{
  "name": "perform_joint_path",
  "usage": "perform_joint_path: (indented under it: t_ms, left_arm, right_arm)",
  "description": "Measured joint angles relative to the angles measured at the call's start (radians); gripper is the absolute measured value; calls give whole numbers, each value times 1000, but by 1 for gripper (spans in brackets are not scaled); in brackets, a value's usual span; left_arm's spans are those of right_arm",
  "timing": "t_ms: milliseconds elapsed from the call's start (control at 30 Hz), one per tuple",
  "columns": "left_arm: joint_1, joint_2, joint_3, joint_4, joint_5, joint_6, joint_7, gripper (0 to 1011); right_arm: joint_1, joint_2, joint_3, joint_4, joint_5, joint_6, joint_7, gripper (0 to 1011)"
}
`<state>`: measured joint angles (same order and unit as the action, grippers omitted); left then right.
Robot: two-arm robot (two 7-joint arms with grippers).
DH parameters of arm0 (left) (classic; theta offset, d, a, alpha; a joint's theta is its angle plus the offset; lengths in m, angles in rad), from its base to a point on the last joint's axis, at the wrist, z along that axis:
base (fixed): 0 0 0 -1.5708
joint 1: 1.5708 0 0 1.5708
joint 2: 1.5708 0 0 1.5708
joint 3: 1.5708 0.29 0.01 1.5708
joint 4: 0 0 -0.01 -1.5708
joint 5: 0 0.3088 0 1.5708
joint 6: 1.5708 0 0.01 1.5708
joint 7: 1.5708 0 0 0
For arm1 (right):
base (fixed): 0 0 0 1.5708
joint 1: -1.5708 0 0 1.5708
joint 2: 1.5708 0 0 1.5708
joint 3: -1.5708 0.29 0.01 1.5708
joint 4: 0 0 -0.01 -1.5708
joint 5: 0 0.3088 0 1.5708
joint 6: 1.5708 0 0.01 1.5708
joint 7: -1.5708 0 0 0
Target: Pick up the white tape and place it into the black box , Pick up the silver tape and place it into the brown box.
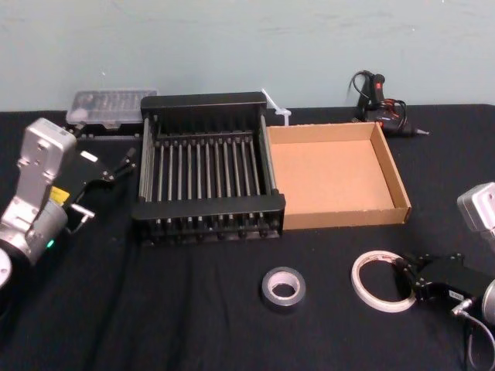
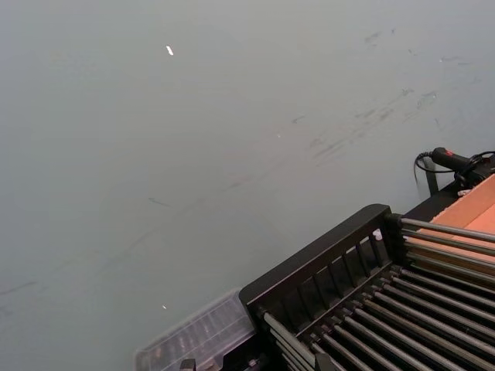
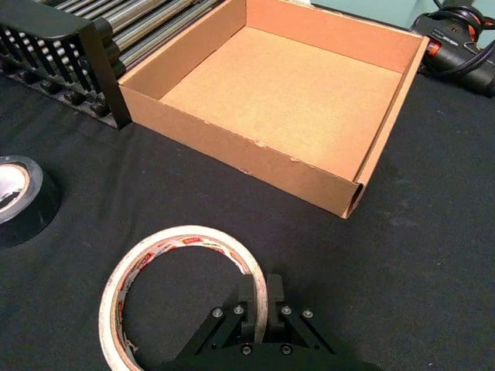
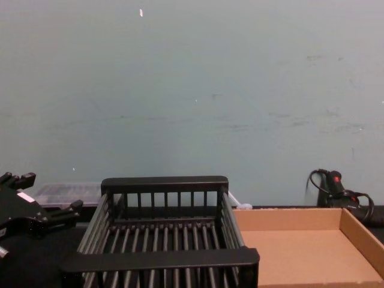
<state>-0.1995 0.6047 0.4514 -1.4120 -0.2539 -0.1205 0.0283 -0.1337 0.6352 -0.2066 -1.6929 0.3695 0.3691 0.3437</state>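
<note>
— Right gripper point(image 3: 261, 287) state?
— Pinched on the band of the white tape point(image 3: 182, 236); roll lies flat before the brown box point(image 3: 232, 147). Risk: thin band slips mid-lift, missing the black box point(image 1: 209, 207). Left gripper point(image 1: 124, 164) parked beside it, spread.

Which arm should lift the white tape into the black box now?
Right. The right gripper pinches the band of the white tape; the left gripper hovers open beside the black box, far from that tape.
</note>
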Motion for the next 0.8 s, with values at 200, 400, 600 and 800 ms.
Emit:
perform_joint_path:
  t_ms: [200,400,600,800]
  left_arm:
    - [0,0,0,0,0,0,0,1001]
    - [0,0,0,0,0,0,0,1001]
    - [0,0,0,0,0,0,0,1001]
    - [0,0,0,0,0,0,0,1001]
  right_arm:
    - [0,0,0,0,0,0,0,95]
    - [0,0,0,0,0,0,0,95]
    - [0,0,0,0,0,0,0,95]
    - [0,0,0,0,0,0,0,95]
